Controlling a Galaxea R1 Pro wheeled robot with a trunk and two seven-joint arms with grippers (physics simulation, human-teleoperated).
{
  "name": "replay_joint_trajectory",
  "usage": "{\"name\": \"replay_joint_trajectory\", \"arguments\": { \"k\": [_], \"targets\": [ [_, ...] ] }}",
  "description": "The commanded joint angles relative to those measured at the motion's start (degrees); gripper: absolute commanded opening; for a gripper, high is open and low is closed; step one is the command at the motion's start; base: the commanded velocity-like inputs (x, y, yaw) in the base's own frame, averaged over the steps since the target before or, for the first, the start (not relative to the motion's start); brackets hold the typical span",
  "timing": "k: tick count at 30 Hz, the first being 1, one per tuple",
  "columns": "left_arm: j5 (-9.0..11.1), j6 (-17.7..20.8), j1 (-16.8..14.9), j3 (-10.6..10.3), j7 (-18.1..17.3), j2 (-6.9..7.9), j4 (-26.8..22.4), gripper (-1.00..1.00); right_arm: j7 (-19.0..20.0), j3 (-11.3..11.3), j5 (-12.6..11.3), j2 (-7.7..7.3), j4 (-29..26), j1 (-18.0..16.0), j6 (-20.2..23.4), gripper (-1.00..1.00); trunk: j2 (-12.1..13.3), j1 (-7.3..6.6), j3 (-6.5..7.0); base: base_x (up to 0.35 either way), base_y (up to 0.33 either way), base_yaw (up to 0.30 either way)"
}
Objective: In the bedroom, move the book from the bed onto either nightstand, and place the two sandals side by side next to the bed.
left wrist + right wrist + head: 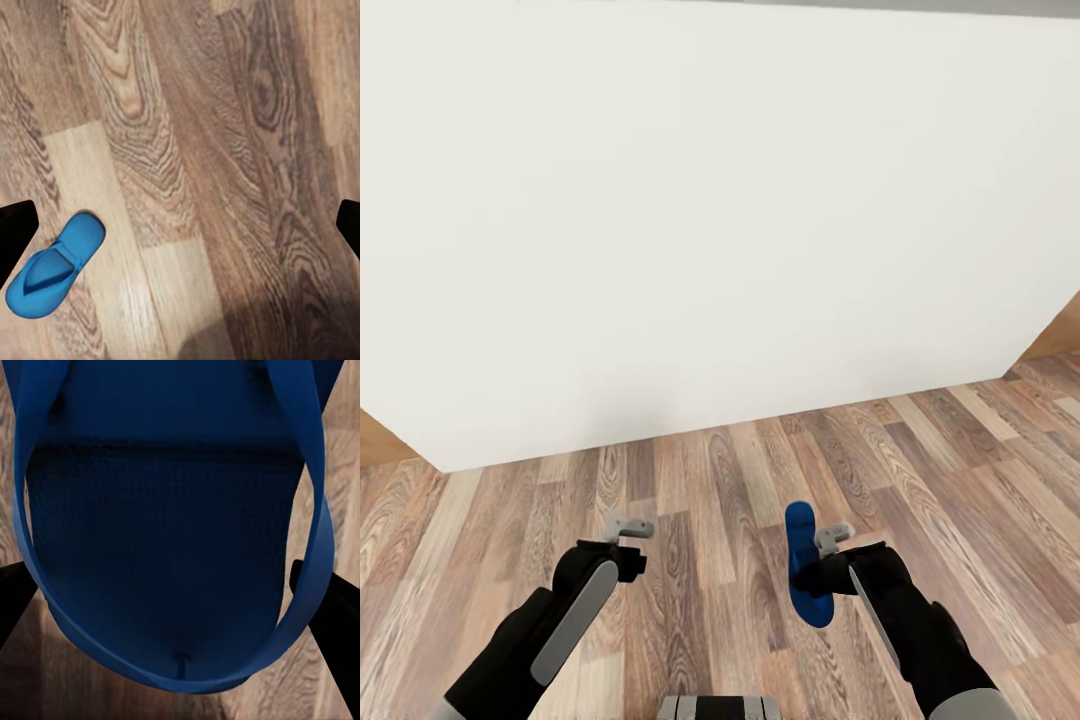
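Blue sandal: your right gripper pinches this thin, flat sole above the floor; up close its tread shows a fine grid and a smooth thong strap loops round it.
Second sandal: bright blue, rounded at the toe, it lies flat on the planks in your left wrist view.
Left gripper: fingers spread, nothing between them.
Floor: brown wood planks with swirling grain.
Wall: plain, smooth white, straight ahead.
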Motion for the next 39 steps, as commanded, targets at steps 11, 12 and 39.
{"name": "replay_joint_trajectory", "arguments": {
  "k": [11,12,39],
  "targets": [
    [0.6,0.3,0.4,-0.2,0.9,-0.21,-0.5,1.00,0.5,0.3,0.2,0.23,-0.4,0.0,0.3,-1.00,-4.4,2.41,-3.03,0.000,0.000,0.000],
    [0.6,0.3,0.4,-0.2,0.8,-0.24,-0.4,1.00,0.5,0.3,0.2,0.41,-0.4,0.0,0.3,-1.00,-4.8,2.63,-3.30,0.000,0.000,0.000],
    [1.1,5.0,0.3,-0.3,0.6,-0.03,6.5,1.00,0.6,0.1,0.1,1.92,-0.5,0.0,0.1,-1.00,-7.5,4.46,-11.28,0.000,0.000,0.000]
  ]
}}
